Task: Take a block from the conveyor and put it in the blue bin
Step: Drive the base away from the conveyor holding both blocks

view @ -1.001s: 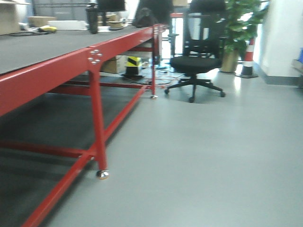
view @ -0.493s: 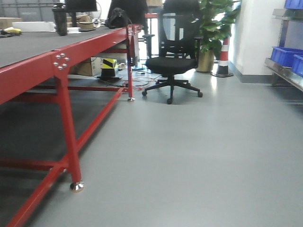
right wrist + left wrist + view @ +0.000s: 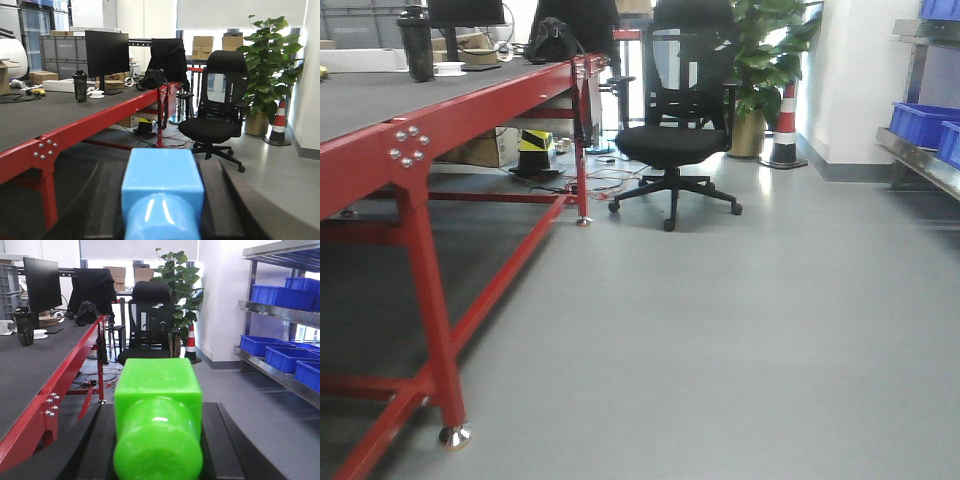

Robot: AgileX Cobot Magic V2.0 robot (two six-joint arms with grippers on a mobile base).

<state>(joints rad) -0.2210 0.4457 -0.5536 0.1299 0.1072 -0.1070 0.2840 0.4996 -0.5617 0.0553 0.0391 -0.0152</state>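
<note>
One green block (image 3: 158, 425) is off the conveyor (image 3: 20, 370), in the air right of its red side rail (image 3: 70, 372), clamped between the dark fingers (image 3: 95, 450) of the left end effector (image 3: 159, 407). One blue block (image 3: 162, 195) is likewise clear of the belt on the same side, gripped in the right end effector (image 3: 161, 167). Several blue bins (image 3: 262, 345) on a metal shelf (image 3: 280, 312), across the open floor from the conveyor, well apart. At the conveyor's far end: black bottle (image 3: 80, 86), monitor (image 3: 104, 47), black bag (image 3: 152, 79). Beyond that end: office chair (image 3: 220, 100), potted plant (image 3: 272, 55), red-and-white cone (image 3: 280, 122). Under the conveyor: black-and-yellow striped object (image 3: 533, 142). Behind it, grey crates (image 3: 55, 50) with lettering too small to read. Front view against half a second ago: the conveyor's nearest red leg (image 3: 430, 300) and the bottle now sit further left in frame, the leg's foot lower; bins remain at the right edge.
</note>
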